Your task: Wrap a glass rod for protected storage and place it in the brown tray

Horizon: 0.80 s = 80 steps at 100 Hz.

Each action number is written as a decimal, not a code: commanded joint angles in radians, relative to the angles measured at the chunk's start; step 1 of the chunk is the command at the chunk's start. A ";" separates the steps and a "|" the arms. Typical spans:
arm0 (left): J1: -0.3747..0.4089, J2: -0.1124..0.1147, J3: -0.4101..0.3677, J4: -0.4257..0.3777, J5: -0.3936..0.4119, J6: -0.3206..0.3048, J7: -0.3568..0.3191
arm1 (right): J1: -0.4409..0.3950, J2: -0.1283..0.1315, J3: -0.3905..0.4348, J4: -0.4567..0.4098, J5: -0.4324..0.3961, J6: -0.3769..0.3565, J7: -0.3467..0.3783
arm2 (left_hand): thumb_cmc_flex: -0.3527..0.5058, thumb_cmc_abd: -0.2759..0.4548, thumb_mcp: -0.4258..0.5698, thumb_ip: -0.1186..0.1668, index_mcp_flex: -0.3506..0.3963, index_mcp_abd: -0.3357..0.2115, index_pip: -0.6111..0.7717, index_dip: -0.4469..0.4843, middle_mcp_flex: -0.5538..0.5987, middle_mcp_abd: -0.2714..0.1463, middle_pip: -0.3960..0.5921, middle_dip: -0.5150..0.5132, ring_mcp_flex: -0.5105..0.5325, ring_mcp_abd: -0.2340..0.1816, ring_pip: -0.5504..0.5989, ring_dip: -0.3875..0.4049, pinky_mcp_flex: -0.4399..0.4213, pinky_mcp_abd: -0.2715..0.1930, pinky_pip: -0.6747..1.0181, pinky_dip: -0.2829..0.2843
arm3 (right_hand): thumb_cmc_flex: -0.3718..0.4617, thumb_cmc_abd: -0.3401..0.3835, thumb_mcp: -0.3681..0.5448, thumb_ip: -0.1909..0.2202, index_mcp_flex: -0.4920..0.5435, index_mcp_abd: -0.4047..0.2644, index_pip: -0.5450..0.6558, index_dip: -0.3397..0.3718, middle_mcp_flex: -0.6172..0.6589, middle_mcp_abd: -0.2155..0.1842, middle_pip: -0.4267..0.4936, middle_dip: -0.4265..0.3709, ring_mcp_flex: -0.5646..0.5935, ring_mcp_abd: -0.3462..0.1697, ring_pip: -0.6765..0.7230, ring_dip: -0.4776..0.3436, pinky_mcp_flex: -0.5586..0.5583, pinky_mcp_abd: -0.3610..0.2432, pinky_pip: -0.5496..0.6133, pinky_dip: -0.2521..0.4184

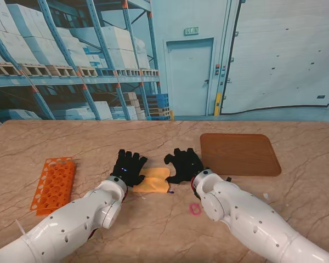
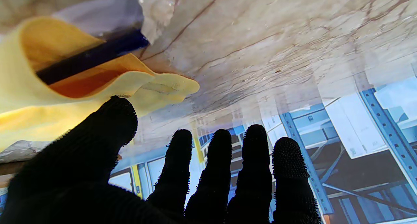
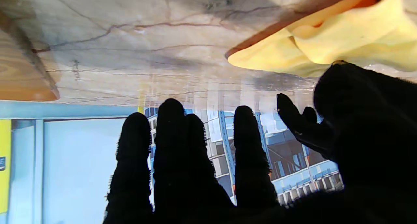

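Observation:
A yellow cloth [image 1: 152, 180] lies on the marble table between my two black-gloved hands. In the left wrist view the cloth [image 2: 49, 97] is folded loosely over a dark blue glass rod [image 2: 91, 56], whose end sticks out. The rod's tip [image 1: 170, 192] peeks from the cloth's near right corner. My left hand [image 1: 128, 167] rests at the cloth's left edge, fingers [image 2: 221, 172] spread, thumb against the fold. At the right edge my right hand [image 1: 183, 164] is spread too, its thumb [image 3: 358, 119] by the cloth [image 3: 342, 38]. The brown tray [image 1: 240, 154] is farther right, bare.
An orange test-tube rack [image 1: 54, 184] lies at the left of the table. A small pink rubber band [image 1: 195, 209] sits close to my right wrist. The tray's corner [image 3: 19, 71] shows in the right wrist view.

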 commanded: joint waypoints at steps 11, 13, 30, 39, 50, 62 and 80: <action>-0.013 -0.011 0.027 0.017 -0.005 0.015 0.003 | 0.058 -0.027 -0.056 0.043 0.016 -0.003 0.008 | 0.020 0.021 0.018 0.012 0.036 0.027 -0.016 -0.011 -0.052 0.025 0.014 0.019 -0.051 0.005 0.010 0.016 -0.060 -0.002 -0.017 0.021 | -0.017 -0.029 -0.019 0.042 -0.020 0.032 -0.017 -0.007 -0.073 0.045 0.027 0.010 -0.046 0.023 0.036 0.014 -0.029 0.012 0.051 -0.027; -0.014 -0.012 0.028 0.017 -0.008 0.017 0.003 | 0.065 -0.028 -0.064 0.048 0.017 -0.003 0.010 | 0.021 0.018 0.020 0.013 0.039 0.028 -0.015 -0.011 -0.055 0.025 0.014 0.020 -0.056 0.006 0.008 0.016 -0.060 -0.002 -0.019 0.022 | -0.017 -0.030 -0.020 0.042 -0.020 0.033 -0.017 -0.007 -0.078 0.045 0.025 0.008 -0.047 0.024 0.035 0.014 -0.030 0.013 0.052 -0.029; -0.022 -0.011 0.047 0.016 -0.009 0.020 -0.014 | 0.115 -0.038 -0.136 0.093 0.026 0.002 0.028 | 0.023 -0.023 0.053 0.013 0.099 0.042 -0.002 -0.010 -0.057 0.030 0.011 0.021 -0.068 0.008 -0.002 0.012 -0.061 0.006 -0.051 0.024 | 0.007 -0.061 -0.034 0.042 -0.011 0.047 -0.020 -0.008 -0.132 0.063 0.003 -0.014 -0.063 0.033 0.027 0.010 -0.044 0.021 0.057 -0.044; -0.028 -0.008 0.058 0.015 -0.006 0.018 -0.027 | 0.139 -0.045 -0.172 0.121 0.034 0.005 0.034 | 0.021 -0.047 0.084 0.011 0.133 0.045 0.002 -0.008 -0.053 0.030 0.010 0.022 -0.072 0.009 -0.010 0.008 -0.059 0.014 -0.077 0.021 | 0.021 -0.068 -0.038 0.048 -0.002 0.047 -0.015 -0.005 -0.139 0.069 0.017 -0.014 -0.059 0.030 0.034 0.014 -0.043 0.018 0.068 -0.049; -0.034 -0.008 0.071 0.016 -0.008 0.015 -0.038 | 0.168 -0.058 -0.218 0.164 0.047 0.003 0.032 | 0.020 -0.073 0.120 0.008 0.178 0.049 0.014 -0.002 -0.051 0.028 0.008 0.024 -0.077 0.007 -0.018 0.005 -0.057 0.017 -0.094 0.021 | 0.044 -0.067 -0.025 0.051 -0.004 0.039 0.001 0.006 -0.140 0.069 0.058 -0.001 -0.041 0.012 0.056 0.039 -0.034 0.004 0.103 -0.047; -0.042 -0.006 0.085 0.017 -0.008 0.012 -0.050 | 0.193 -0.073 -0.257 0.201 0.066 -0.003 0.035 | 0.022 -0.108 0.164 0.005 0.254 0.083 0.030 0.002 -0.042 0.027 0.008 0.026 -0.077 0.005 -0.020 0.005 -0.057 0.018 -0.102 0.024 | 0.058 -0.102 0.094 0.029 0.020 0.032 0.026 0.012 -0.128 0.068 0.088 0.023 -0.020 0.000 0.065 0.085 -0.026 -0.004 0.137 -0.047; -0.053 -0.006 0.106 0.021 -0.014 0.006 -0.065 | 0.205 -0.082 -0.280 0.218 0.092 -0.024 0.055 | 0.022 -0.143 0.222 0.000 0.330 0.084 0.102 0.034 -0.030 0.023 0.013 0.032 -0.075 0.000 -0.022 0.004 -0.057 0.020 -0.109 0.028 | 0.079 -0.168 0.293 -0.005 0.174 0.003 0.124 0.048 -0.083 0.054 0.109 0.048 0.003 -0.008 0.074 0.113 -0.023 -0.007 0.147 -0.043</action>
